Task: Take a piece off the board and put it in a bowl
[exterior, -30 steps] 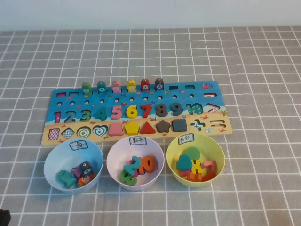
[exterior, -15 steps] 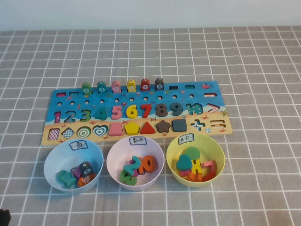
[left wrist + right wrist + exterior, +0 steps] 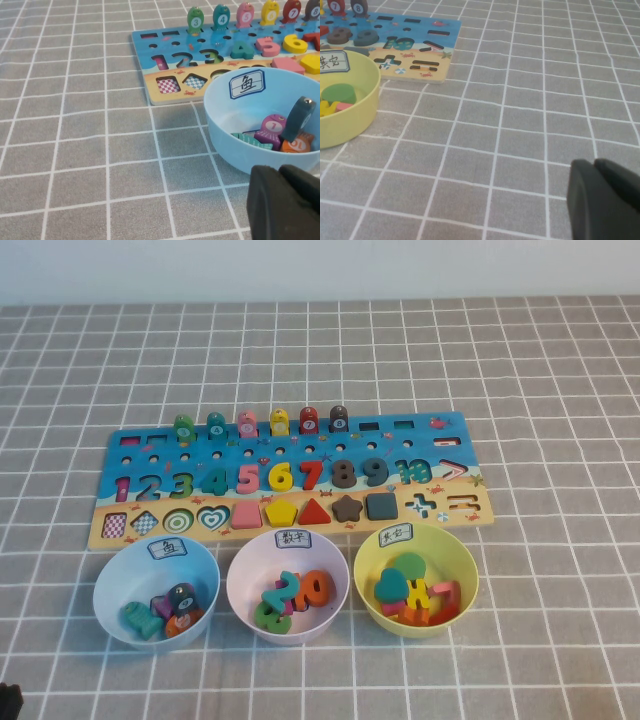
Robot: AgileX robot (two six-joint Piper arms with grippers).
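The piece (image 3: 184,427) stands upright at the board's (image 3: 150,452) upper left; light, rigid, probably slick, best pinched across its flat sides; left gripper (image 3: 282,202) near the bowl (image 3: 220,125), right gripper (image 3: 602,197) over bare counter (image 3: 530,100), both fingers pressed together, empty.

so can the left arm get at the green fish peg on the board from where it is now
Probably yes. The left gripper sits low beside the pale blue bowl, and the green fish peg stands exposed in the board's far row. The right gripper is parked well clear.

Piece (image 3: 184,427) upright on board (image 3: 150,445), bowl (image 3: 115,585) in front.
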